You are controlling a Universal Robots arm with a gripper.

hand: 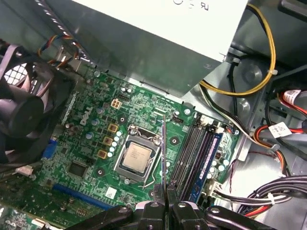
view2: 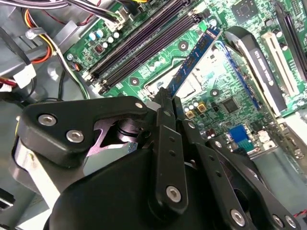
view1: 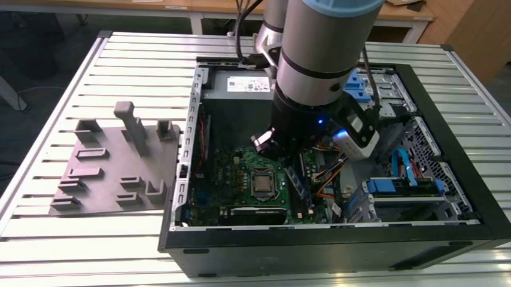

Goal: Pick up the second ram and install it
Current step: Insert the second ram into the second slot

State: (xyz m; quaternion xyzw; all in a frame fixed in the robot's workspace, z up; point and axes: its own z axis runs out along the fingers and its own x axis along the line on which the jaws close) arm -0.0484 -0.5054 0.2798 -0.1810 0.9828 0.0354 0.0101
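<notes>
Gripper (hand: pixel 166 200) jaws clenched on the second ram (view2: pixel 195 59), hanging edge-on over the mobo (hand: pixel 91 143) near the CPU socket (hand: pixel 136 158), prob to line up w/ the black slots (hand: pixel 188 148). Other stick (hand: pixel 207 163) already seated there.

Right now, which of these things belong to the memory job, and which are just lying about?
In the job: tool, shut on the second ram; black memory slots; motherboard.
Just about: grey holder tray, fan, power supply, cables.
</notes>
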